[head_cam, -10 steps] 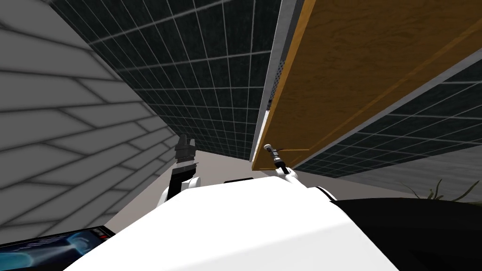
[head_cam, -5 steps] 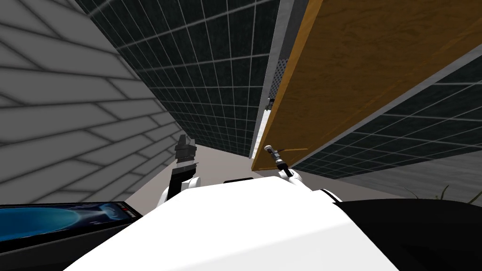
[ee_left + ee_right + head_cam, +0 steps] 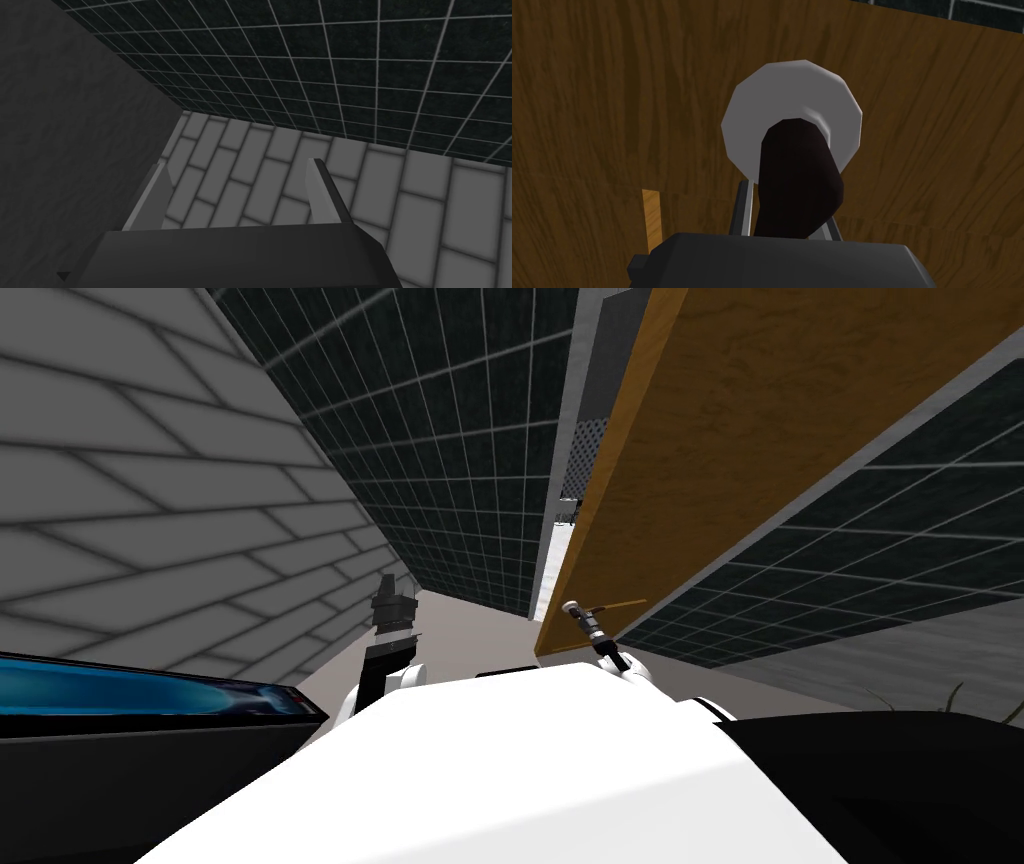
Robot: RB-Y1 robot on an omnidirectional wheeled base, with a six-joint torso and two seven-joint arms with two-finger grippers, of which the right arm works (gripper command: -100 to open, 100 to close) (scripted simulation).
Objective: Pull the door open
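The door (image 3: 760, 438) is a brown slab with dark wood grain. It stands ahead on my right, set in a dark tiled wall (image 3: 450, 438), and its free edge stands a narrow gap off the grey frame (image 3: 560, 488). A round pale grey rosette (image 3: 792, 100) sits on its face, and a dark maroon handle (image 3: 797, 170) juts from it. The right hand (image 3: 787, 220) is narrowed onto that handle, with a thin finger pressing each side. The left hand (image 3: 237, 185) is raised beside the chest, its fingers wide apart and holding nothing.
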